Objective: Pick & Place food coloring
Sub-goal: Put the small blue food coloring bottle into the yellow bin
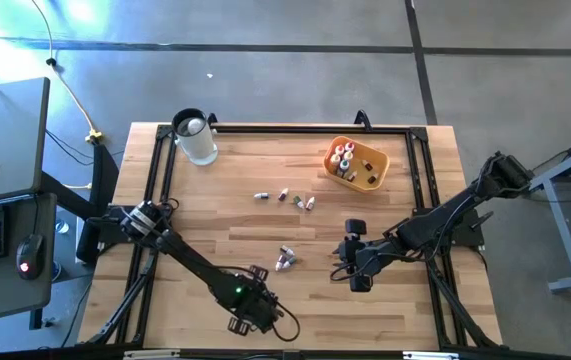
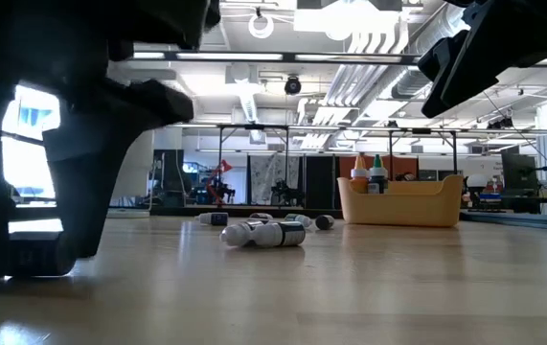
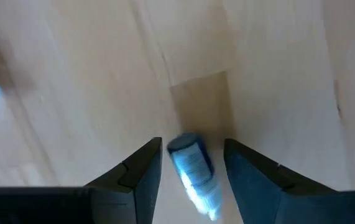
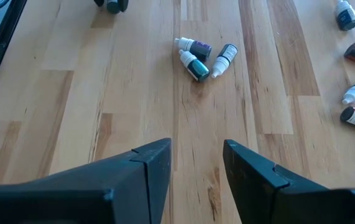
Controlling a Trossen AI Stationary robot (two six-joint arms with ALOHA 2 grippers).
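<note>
The task looks only partly done. Several bottles [image 1: 343,160] already stand upright in the orange tray [image 1: 372,178] at the far right part of the tabletop [image 1: 215,215], and a clear jar [image 1: 196,139] stands at the far left corner. Many vials are not yet collected: a loose row of four or five [image 1: 285,197] lies on its side in the middle of the tabletop, and a small cluster of three [image 4: 201,57] lies nearer to the front, between the two arms. The left gripper [image 3: 191,171] is low over the front edge of the tabletop, its fingers apart, and one vial with a dark blue base [image 3: 194,174] lies between them on the wood. I cannot tell if the fingers already touch it, so I judge this as the moment of a pick, not a sure hold. The right gripper [image 4: 197,163] hovers over the right half of the tabletop with its fingers apart and nothing between them; it points toward the cluster of three, which is well ahead of it. So what is left, as I judge it, is to close on the blue vial, carry it to the tray, and then do the same for the cluster and the row in the middle.
</note>
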